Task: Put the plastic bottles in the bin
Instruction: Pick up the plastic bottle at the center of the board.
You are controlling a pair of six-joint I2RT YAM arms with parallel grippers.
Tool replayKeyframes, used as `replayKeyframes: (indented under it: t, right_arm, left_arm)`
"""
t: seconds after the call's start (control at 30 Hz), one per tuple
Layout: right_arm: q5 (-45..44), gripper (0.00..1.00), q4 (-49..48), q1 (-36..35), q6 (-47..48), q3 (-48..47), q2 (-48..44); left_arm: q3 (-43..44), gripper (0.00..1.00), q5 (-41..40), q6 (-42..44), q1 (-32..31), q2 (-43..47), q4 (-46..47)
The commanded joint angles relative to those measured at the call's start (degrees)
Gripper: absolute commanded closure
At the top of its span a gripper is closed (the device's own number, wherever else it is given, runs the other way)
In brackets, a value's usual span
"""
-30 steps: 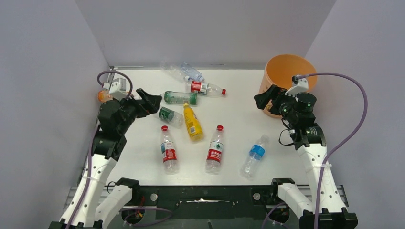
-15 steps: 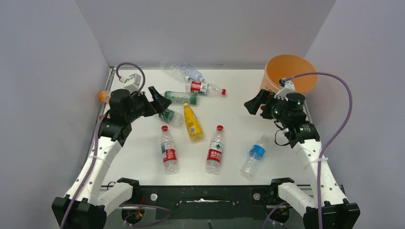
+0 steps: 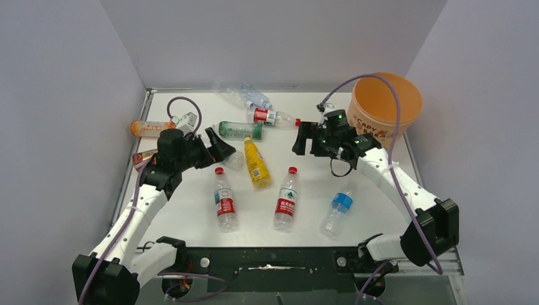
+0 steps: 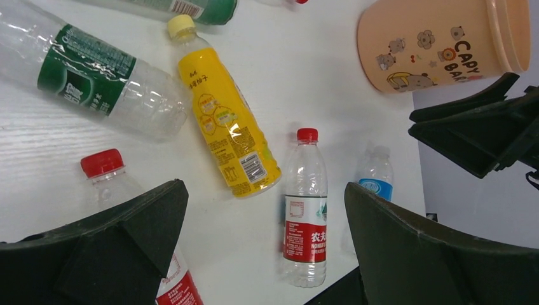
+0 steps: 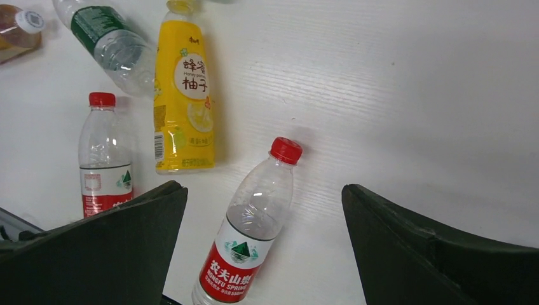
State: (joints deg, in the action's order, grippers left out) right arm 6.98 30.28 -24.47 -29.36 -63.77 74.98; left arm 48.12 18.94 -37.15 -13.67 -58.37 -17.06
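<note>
We note both arms have swung inward: left claw (image 3: pixel 221 149) and right claw (image 3: pixel 300 140) gape empty above the plastic bottles (image 3: pixel 256 163) scattered on the bench (image 3: pixel 314 178); the bin (image 3: pixel 375 127) stands far right.

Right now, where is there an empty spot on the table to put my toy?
The biggest bare patch lies between the yellow bottle and the bin, beyond the blue-label bottle, though the right arm reaches over it. A thin bare strip runs along the table's near edge. It is crowded around the green bottle, far left of middle.
</note>
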Motion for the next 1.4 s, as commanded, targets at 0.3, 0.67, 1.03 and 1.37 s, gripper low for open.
replayKeyframes:
  t: [0.3,0.67,1.03,1.37]
  right_arm:
    - [-12.76,0.0,8.47,-18.37,-11.59,-1.11,7.63]
    - [-13.74,0.02,7.5,-21.06,-16.28,4.41,8.18]
    - [-11.24,0.02,6.7,-19.85,-14.18,-1.13,17.23]
    - [-9.2,0.22,5.89,-19.93,-13.3,-2.89,21.42]
  left_arm:
    - [-4.45,0.02,0.02,-3.08,-3.89,4.8,1.52]
    - [-7.34,0.02,-0.27,-4.89,-7.1,4.32,4.09]
    - [-7.9,0.02,-1.9,-5.41,-9.44,3.02,5.34]
    - [-6.76,0.02,-2.14,-4.49,-9.62,4.1,3.3]
